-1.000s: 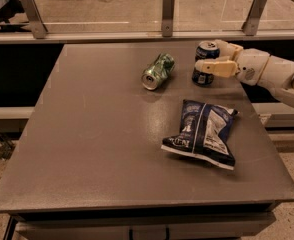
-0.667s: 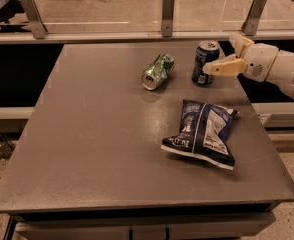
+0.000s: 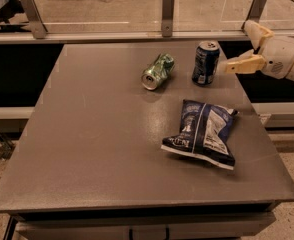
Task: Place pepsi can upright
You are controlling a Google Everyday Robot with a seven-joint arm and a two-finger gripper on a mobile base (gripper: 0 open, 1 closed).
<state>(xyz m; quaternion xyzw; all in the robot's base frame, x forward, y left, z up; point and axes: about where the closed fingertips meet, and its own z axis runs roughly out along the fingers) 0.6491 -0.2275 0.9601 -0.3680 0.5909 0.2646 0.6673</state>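
Observation:
The pepsi can (image 3: 205, 63) is dark blue with a silver top. It stands upright on the grey table (image 3: 102, 134), at the far right. My gripper (image 3: 244, 46) is just to the right of the can, clear of it and empty. One finger (image 3: 242, 65) points at the can from a short gap away; the other finger (image 3: 254, 32) sits higher and further back. The fingers are spread apart, open.
A dented green can (image 3: 157, 71) lies on its side left of the pepsi can. A dark blue and white chip bag (image 3: 203, 132) lies nearer the front right. A glass barrier with metal posts (image 3: 167, 6) runs along the table's far edge.
My gripper has drawn back from the pepsi can to the right. The can stays standing upright where it was.

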